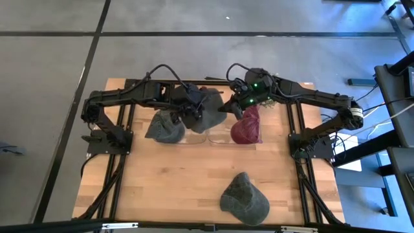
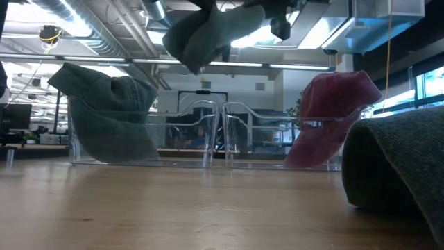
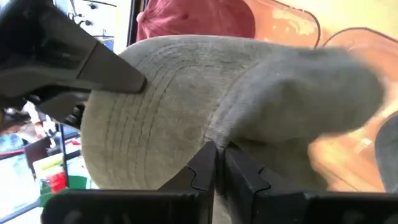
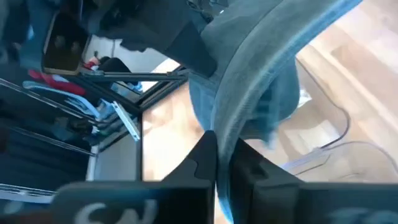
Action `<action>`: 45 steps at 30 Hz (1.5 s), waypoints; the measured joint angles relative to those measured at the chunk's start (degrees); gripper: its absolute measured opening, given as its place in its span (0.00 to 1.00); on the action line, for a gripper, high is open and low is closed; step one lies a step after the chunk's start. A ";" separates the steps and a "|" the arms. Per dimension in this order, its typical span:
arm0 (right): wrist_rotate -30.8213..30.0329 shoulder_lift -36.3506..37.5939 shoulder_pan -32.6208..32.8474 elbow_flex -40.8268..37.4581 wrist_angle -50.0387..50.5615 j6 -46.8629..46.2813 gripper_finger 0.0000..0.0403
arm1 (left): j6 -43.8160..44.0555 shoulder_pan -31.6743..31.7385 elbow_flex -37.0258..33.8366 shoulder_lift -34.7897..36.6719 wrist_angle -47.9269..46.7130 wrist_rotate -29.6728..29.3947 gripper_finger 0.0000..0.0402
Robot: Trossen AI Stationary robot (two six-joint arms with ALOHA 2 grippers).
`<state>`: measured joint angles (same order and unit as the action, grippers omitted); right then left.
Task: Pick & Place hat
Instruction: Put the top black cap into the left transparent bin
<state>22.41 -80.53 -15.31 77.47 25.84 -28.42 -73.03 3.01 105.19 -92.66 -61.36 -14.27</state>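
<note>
wooden table (image 1: 168, 175) from above: i see both grippers meet at its far edge, left gripper (image 1: 189, 107) and right gripper (image 1: 231, 103) each pinching the grey hat (image 1: 208, 110). low view: hat hangs above the two clear bins (image 2: 208, 135). wrist views: both jaws clamped on fabric.

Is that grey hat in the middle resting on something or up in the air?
In the air: grey hat hangs above the clear bins, pinched by both grippers.

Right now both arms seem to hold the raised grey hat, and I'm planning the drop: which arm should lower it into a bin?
Probably left. The left end effector grips the grey hat above the left bin, beside its green cap. The right end effector pinches its edge.
</note>
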 joint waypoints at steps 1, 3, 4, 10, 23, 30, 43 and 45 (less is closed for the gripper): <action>-0.12 0.00 0.00 0.00 0.00 0.00 0.04 | 0.57 0.02 0.00 0.00 -0.04 -0.15 0.07; 0.02 -0.04 -0.02 0.00 0.20 -0.61 0.06 | 1.62 -0.02 0.00 0.00 0.04 -0.16 0.08; 0.11 -0.04 -0.02 0.00 0.26 -0.91 0.06 | 2.32 -0.02 0.00 0.00 0.10 0.12 0.09; 0.12 0.36 -0.04 -0.02 0.49 0.22 0.04 | 9.95 0.50 -0.07 1.82 0.12 3.80 0.18; -2.49 8.24 -0.68 -0.09 -3.33 4.75 0.04 | 62.89 17.62 -7.01 19.23 2.90 19.74 0.39; -3.63 12.90 -0.68 -0.07 -8.62 7.78 0.04 | 79.91 22.75 -21.75 26.66 17.15 25.09 0.42; -1.91 14.53 -0.63 -0.02 -11.59 7.61 0.04 | 90.46 22.91 -43.19 30.89 57.79 36.02 0.42; -1.63 14.53 -0.61 -0.04 -11.91 6.97 0.04 | 90.30 22.77 -44.60 30.80 62.04 36.53 0.42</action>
<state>20.78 -66.00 -15.92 77.43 13.93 -21.46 17.27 25.78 60.59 -61.87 0.68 22.26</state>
